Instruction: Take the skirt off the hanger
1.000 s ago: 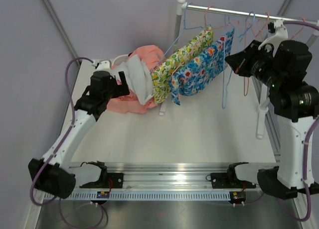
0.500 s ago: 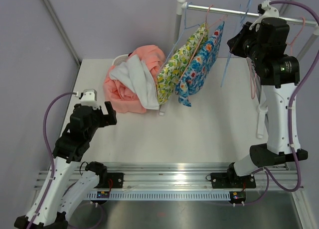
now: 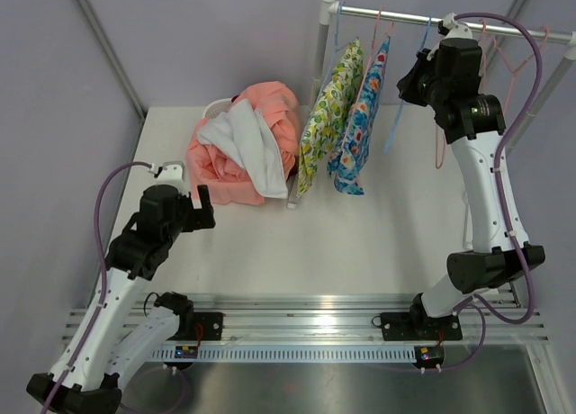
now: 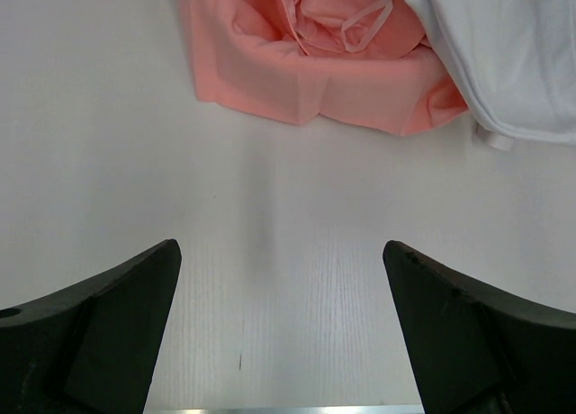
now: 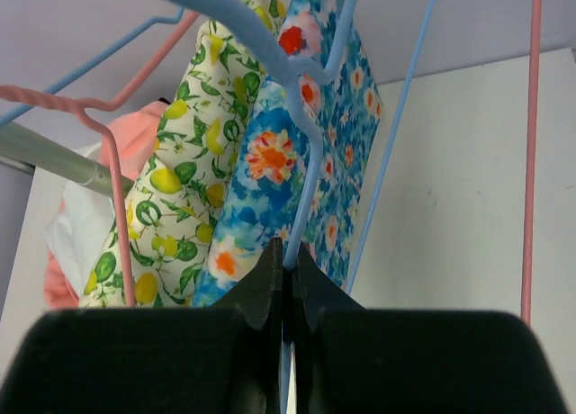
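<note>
Nearest the arms' bases, the left gripper (image 4: 280, 252) is held low over the white table (image 3: 360, 243), its jaws spread wide with only bare tabletop seen between them and nothing gripped. Just beyond it, toward the far left of the table, a heap of clothing is found: a pink garment (image 3: 270, 103) is bunched up, and a white garment (image 3: 247, 148) is draped across its front; in the left wrist view the pink fabric's near edge is seen lying flat on the table, apart from the fingers. To the right of the heap, two skirts are hung side by side from a metal rail (image 3: 405, 18) at the back of the table. The lemon-print skirt (image 3: 322, 126) is placed on the left and the blue floral skirt (image 3: 360, 130) just beside it on the right; both are on their hangers, their lower hems reaching down near the tabletop. Farther right, the right gripper (image 5: 285, 248) is raised to rail height, and its jaws are seen pressed together on the wire of a blue hanger (image 5: 256, 54). Whether that hanger carries the blue floral skirt cannot be told. Pink hangers (image 3: 504, 54) are hung farther along the rail, to the right of that arm.
</note>
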`<state>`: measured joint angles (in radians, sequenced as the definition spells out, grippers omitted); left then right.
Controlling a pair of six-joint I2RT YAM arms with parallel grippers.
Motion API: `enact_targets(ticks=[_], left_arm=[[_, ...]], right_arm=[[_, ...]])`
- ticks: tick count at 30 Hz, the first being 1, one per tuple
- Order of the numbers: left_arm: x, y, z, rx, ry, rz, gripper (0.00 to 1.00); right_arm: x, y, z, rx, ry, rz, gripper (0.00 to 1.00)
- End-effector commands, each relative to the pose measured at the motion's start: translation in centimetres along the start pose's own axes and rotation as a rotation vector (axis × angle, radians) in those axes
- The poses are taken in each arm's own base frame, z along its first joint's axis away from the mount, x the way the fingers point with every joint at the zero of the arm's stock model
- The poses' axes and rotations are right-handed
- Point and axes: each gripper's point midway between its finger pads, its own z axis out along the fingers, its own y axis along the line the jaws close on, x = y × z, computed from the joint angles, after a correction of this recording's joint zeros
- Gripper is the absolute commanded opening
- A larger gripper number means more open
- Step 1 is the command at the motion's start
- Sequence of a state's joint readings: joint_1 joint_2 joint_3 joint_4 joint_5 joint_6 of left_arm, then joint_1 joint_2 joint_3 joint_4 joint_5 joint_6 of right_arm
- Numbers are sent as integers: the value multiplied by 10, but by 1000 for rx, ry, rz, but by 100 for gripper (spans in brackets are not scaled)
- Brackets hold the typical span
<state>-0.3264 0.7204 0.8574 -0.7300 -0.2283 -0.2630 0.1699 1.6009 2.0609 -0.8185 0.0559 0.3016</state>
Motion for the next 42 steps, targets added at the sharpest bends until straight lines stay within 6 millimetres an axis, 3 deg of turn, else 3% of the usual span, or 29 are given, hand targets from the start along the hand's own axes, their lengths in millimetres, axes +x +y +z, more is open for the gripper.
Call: enact_targets(ticks=[1,3,7,8,9,10,11,18,21,25,31,42], left_arm=[[-7,1,-17,2,-27,-43,99],[-12,-3,-27,35,-68,-53,99],[-10,-5,-30,64,-107,-71,99],[-8,-6,-28,68,-110,-72,99],[-9,-6,-29,70,-122,-70,99],[-9,-5,-30,70,-124,-69,99],[-11,-5,-31,70,-130,-69,99],[-14,-3,-39,81,-178,-80,99],[-15,0,-41,69,-192,-87,99],[-13,2,-38,54,-179,-87,99],[-12,2,-36,48,-170,-87,99],[-12,2,-36,47,-172,-87,99]], right_arm=[[-14,-4,-20,11,-80,7,0],[-12,-6,-26,17,-82,2,0],[-15,-7,-41,15,-96,4,0],[-14,-10,-44,30,-94,4,5],[-19,-9,-52,29,-108,0,49],[-22,-10,-57,35,-118,-2,83],[-23,-12,-62,44,-121,-4,99],[-63,-5,-126,17,-262,29,99],[-70,11,-144,-60,-272,81,99],[-64,48,-148,-263,-223,118,99],[-47,81,-115,-428,-96,132,97],[-13,64,-39,-322,14,130,95]])
